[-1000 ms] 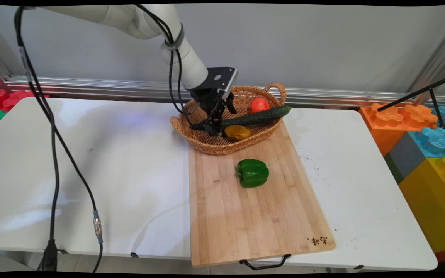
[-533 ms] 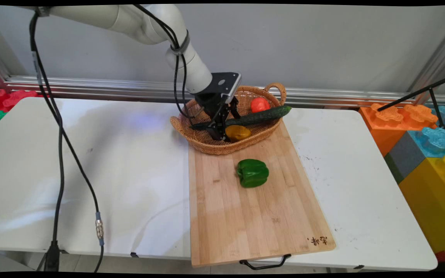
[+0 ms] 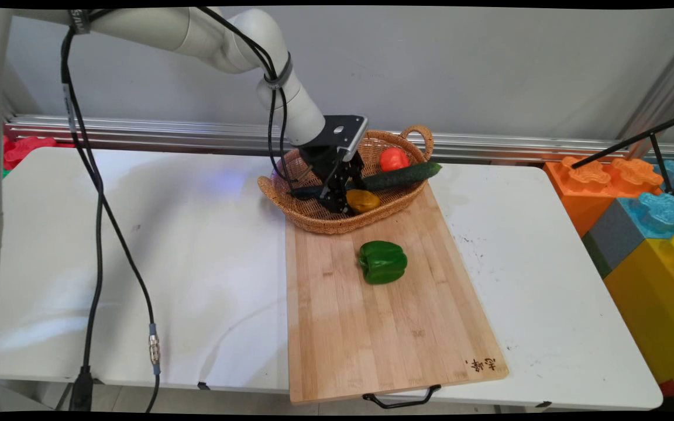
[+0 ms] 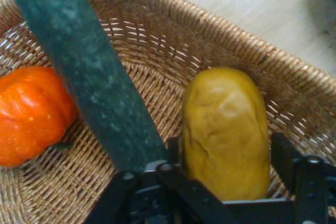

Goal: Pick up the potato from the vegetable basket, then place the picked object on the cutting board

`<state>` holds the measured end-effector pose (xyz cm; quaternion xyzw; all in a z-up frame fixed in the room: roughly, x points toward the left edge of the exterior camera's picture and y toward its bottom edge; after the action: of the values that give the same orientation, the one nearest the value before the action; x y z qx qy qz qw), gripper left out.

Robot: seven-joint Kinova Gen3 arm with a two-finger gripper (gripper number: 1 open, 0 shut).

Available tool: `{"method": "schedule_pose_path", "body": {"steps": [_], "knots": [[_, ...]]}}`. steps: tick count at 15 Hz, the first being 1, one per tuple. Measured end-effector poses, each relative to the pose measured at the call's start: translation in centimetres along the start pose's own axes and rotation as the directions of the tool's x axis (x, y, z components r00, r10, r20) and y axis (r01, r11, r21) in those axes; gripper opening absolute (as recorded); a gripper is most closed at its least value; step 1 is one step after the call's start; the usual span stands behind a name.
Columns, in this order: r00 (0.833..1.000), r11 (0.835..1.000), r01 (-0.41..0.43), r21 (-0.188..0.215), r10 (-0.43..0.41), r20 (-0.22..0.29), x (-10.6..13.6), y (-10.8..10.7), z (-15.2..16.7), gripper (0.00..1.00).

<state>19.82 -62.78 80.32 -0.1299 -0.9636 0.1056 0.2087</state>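
Arm comes in from upper left, white links angled down and to the right, black cables strapped along the forearm and hanging off the upper link. Wrist pitched down steeply, black tool (image 3: 341,197) at the low end, pointing down and slightly toward the near side. Hand view: tool (image 4: 226,169) linkage rises from the bottom edge, fingers (image 4: 283,153) spread apart, one on each side, not closed together.

We saw a white table (image 3: 138,245) standing before a plain grey wall (image 3: 489,64), with a ribbed metal rail (image 3: 138,131) running along the wall's foot. At the right stood big toy blocks (image 3: 647,228) in orange, blue, grey and yellow; red ones (image 3: 24,146) lay far left.
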Motion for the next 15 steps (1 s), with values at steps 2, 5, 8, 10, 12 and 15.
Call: {"method": "schedule_pose_path", "body": {"steps": [2,5,8,10,12,15], "knots": [[1.0,1.0,-0.005,-0.005,0.005,0.001,-0.1,0.0,0.2,0.0],[1.0,1.0,-0.009,-0.014,0.009,0.003,-0.2,0.1,0.3,0.0],[1.0,1.0,-0.01,-0.017,0.01,0.001,-0.2,0.4,0.2,0.0],[1.0,1.0,0.014,0.009,-0.014,-0.016,0.0,0.5,-0.4,0.0],[0.998,0.997,0.057,0.056,-0.055,-0.036,0.4,0.7,-1.6,0.0],[0.991,0.984,0.128,0.123,-0.122,-0.054,1.0,1.6,-3.9,0.0]]}}
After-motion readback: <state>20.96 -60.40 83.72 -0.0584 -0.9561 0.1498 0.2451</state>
